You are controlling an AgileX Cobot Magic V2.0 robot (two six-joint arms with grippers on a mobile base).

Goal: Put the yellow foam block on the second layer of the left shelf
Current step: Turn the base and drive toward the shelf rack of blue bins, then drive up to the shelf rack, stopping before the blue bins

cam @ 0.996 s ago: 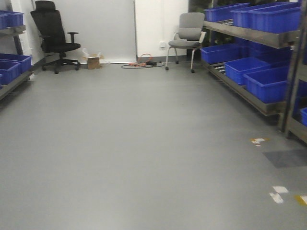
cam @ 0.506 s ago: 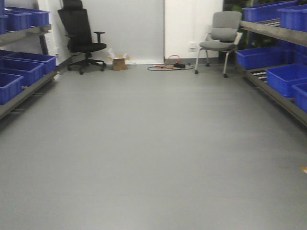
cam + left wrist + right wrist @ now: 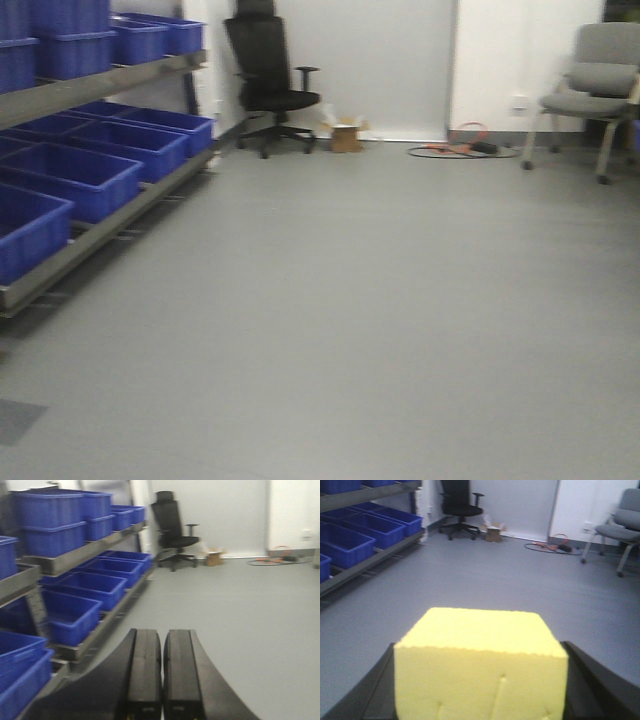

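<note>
Right wrist view: block clamped, shelving to the left

Right wrist camera shows the yellow foam block (image 3: 480,665) filling the lower frame. It sits between the two black fingers of the right gripper (image 3: 479,647), which presses on its left and right faces. The block is level and carried above the grey floor (image 3: 520,580).

The left gripper (image 3: 162,635) has its fingers pressed together with nothing between them.

The shelf (image 3: 100,85) stands along the left side of the room, its tiers loaded with blue bins (image 3: 80,175). The block is well apart from it and rests on no tier.

Against the far wall are a black office chair (image 3: 268,70), a small cardboard box (image 3: 346,135) and a coiled orange cable (image 3: 455,148). A grey chair (image 3: 595,85) stands at far right. All views are somewhat blurred.
</note>
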